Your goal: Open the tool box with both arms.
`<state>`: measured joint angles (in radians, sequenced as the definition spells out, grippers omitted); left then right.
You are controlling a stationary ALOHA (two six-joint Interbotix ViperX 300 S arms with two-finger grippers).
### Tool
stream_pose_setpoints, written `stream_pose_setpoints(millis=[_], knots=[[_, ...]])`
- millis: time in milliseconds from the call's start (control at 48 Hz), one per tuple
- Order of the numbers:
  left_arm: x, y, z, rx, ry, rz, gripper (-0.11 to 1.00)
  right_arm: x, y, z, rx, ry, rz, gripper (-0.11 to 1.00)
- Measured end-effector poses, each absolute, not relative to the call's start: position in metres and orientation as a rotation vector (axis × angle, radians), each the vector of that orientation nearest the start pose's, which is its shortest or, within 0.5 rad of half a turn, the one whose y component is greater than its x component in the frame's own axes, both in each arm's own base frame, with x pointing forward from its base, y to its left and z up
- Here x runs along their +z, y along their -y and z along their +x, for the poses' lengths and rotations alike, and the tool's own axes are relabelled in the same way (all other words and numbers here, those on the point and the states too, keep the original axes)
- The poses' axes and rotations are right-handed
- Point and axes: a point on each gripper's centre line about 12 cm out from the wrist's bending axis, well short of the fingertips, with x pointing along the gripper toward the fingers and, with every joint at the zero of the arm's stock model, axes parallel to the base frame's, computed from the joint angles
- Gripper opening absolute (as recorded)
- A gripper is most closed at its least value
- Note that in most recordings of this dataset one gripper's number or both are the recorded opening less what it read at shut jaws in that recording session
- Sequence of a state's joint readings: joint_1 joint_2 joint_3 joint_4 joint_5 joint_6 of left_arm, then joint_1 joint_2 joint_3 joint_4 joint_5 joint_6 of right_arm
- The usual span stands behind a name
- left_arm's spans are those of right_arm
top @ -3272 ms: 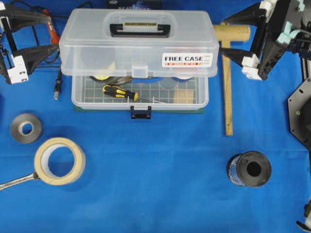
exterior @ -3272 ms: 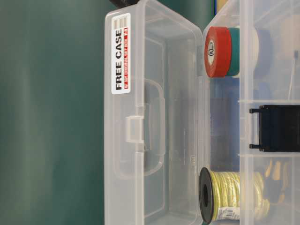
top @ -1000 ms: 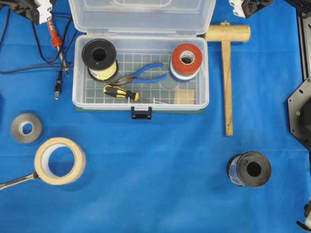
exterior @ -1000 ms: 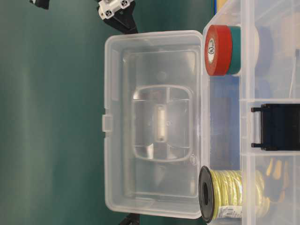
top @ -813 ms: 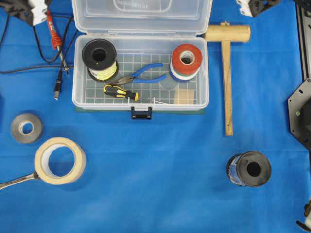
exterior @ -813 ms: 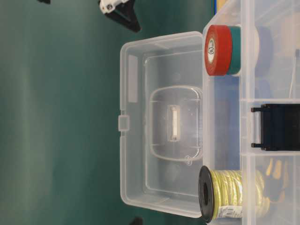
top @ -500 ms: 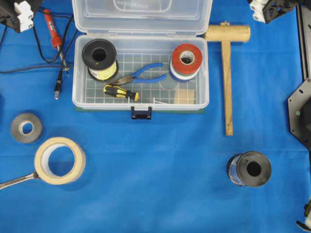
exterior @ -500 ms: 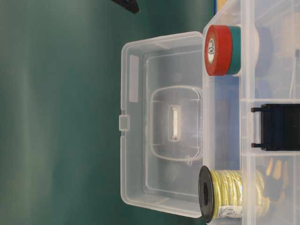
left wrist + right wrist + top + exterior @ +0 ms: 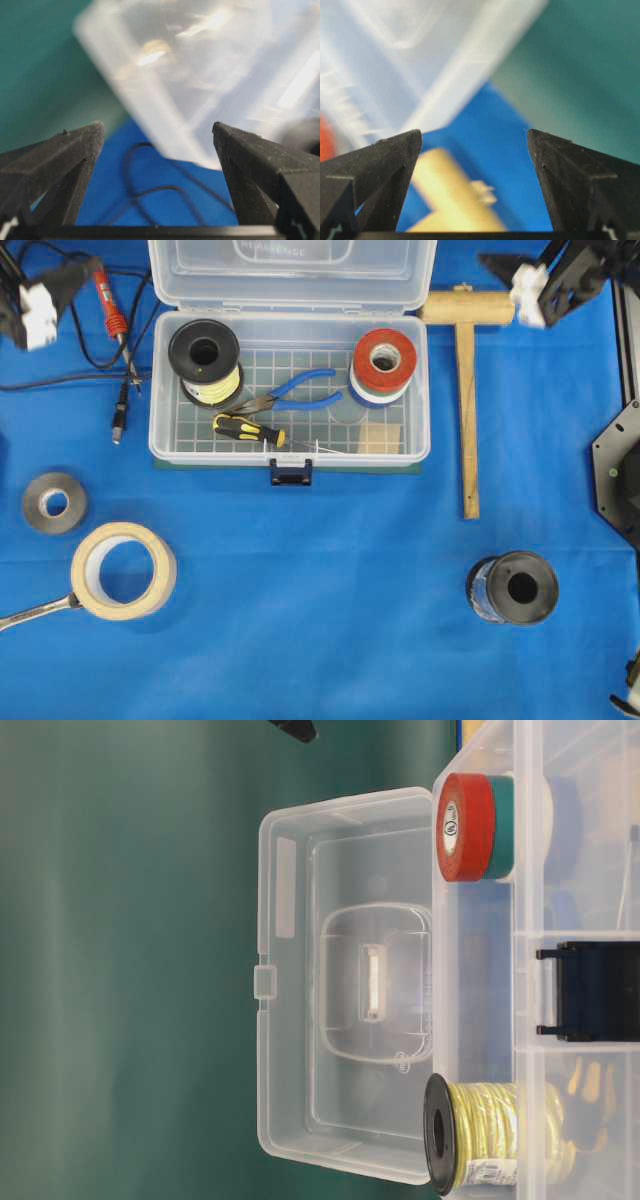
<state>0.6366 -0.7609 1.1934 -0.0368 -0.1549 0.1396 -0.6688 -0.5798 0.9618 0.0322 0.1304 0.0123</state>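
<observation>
1. On blue cloth, upper centre: tool box (image 9: pixel 290 390), lid raised, holding spools, pliers, screwdriver.
2. Left gripper (image 9: pixel 157 132): jaws wide, empty, off the box's left.
3. Right gripper (image 9: pixel 475 135): jaws wide, empty, off its right.

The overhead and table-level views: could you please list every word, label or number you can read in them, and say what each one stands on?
"REALSENSE", partly cut off: seen through the raised clear lid of the tool box, on something behind it.
A round printed mark on the side of the red tape roll: too small to read.
A white label on the yellow wire spool: too blurred to read.
Nothing else legible.
</observation>
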Motion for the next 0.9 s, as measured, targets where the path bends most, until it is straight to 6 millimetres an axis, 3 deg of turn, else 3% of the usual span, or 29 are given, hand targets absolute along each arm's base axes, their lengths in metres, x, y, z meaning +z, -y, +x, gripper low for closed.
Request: stream_pose_setpoints(millis=[521, 709, 896], knots=[[0.229, -0.042, 0.194, 0.195, -0.334, 0.064, 0.87, 0.234, 0.048, 0.252, -0.195, -0.549, 0.119, 0.85], [0.220, -0.024, 0.197, 0.099, -0.373, 0.076, 0.87, 0.225, 0.026, 0.259, -0.111, -0.591, 0.097, 0.85], [0.217, -0.022, 0.198, 0.089, -0.388, 0.077, 0.87, 0.219, 0.024, 0.260, -0.105, -0.616, 0.096, 0.85]])
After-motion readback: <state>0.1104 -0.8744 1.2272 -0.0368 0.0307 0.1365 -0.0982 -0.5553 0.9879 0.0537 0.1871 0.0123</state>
